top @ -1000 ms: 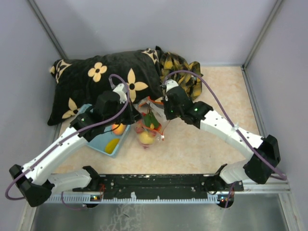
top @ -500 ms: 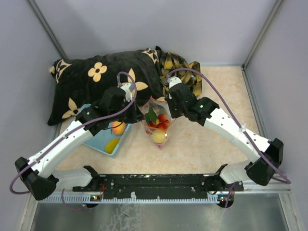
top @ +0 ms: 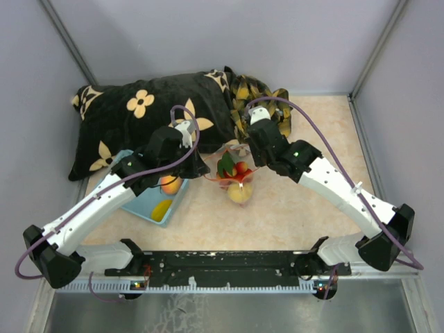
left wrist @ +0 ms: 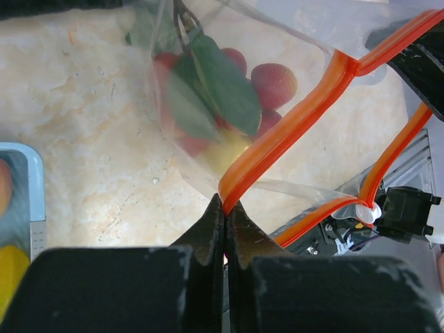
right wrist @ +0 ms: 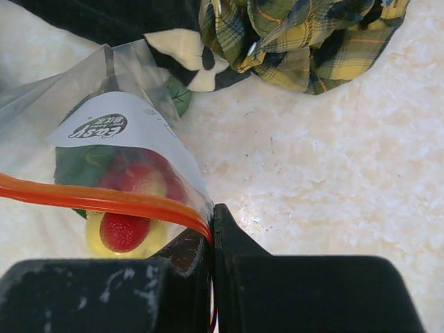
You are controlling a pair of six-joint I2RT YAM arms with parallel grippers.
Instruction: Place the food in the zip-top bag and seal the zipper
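The clear zip-top bag (top: 234,177) hangs between my two grippers above the table. It holds red berries (right wrist: 125,231), a yellow fruit (top: 240,193) and green leaves (left wrist: 218,83). My left gripper (left wrist: 227,206) is shut on the left end of the red-orange zipper (left wrist: 298,118). My right gripper (right wrist: 211,222) is shut on the zipper's right end (right wrist: 97,200). In the left wrist view the zipper's two strips stand apart toward the far end. In the top view the left gripper (top: 202,168) and the right gripper (top: 251,161) flank the bag.
A light-blue basket (top: 146,205) with an orange fruit (top: 169,184) and a yellow piece (top: 161,209) lies by the left arm. A black flowered pillow (top: 139,114) and a plaid cloth (top: 267,104) lie behind. Grey walls enclose the table.
The right gripper has moved right and away from the bases with the bag held between the grippers. The bag has swung right, from beside the basket toward the table's middle.
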